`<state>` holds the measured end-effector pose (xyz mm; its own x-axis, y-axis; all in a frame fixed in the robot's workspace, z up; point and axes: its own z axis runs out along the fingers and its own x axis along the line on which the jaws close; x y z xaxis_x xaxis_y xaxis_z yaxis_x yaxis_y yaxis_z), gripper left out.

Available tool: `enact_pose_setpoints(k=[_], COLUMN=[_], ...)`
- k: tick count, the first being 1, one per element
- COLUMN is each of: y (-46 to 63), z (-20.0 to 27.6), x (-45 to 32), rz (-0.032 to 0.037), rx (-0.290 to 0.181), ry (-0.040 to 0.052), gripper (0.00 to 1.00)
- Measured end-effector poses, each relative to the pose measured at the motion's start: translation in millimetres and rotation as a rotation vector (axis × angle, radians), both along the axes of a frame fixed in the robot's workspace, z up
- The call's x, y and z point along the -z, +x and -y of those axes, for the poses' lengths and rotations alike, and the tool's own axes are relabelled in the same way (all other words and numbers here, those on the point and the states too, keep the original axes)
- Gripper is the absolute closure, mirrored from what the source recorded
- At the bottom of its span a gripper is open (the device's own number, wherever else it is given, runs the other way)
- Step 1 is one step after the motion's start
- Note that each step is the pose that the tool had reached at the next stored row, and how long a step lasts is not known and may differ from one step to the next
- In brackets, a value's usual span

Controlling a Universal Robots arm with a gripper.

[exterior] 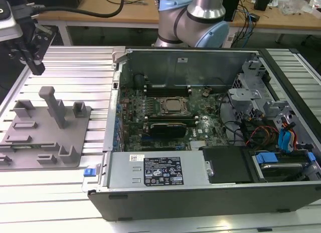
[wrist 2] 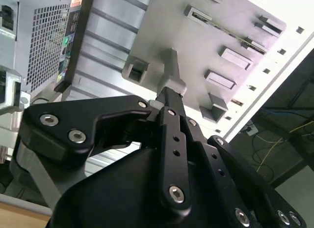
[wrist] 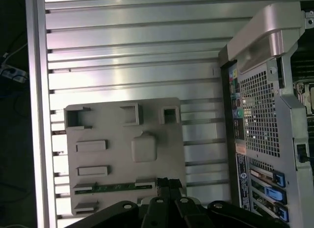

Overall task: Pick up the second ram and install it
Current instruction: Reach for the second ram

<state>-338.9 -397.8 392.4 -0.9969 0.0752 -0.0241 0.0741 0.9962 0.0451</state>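
Jaws together, nothing between them. My gripper (wrist: 169, 183) hangs over the edge of the grey fixture (wrist: 113, 125). The ram (wrist: 121, 187) is a green stick lying flat in a fixture slot, just beside my fingertips in the first wrist view; I cannot tell of any contact. In the exterior view, my gripper (exterior: 35, 66) is above the ribbed table (exterior: 75, 67) at that view's left, and the fixture (exterior: 75, 137) sits below it. The open case (exterior: 165, 175) is on the fixture's right in that view.
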Motion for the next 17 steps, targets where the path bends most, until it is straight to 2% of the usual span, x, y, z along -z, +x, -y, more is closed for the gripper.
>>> enact_pose_setpoints(k=[5, 11, 17], y=[-11.4, -31.2, -44.0], z=[0.0, 0.0, 0.0], x=[0.0, 0.1, 0.1], rz=[0.0, 0.0, 0.0], rx=[0.0, 0.0, 0.0], ry=[0.0, 0.0, 0.0], gripper=[0.92, 0.92, 0.92])
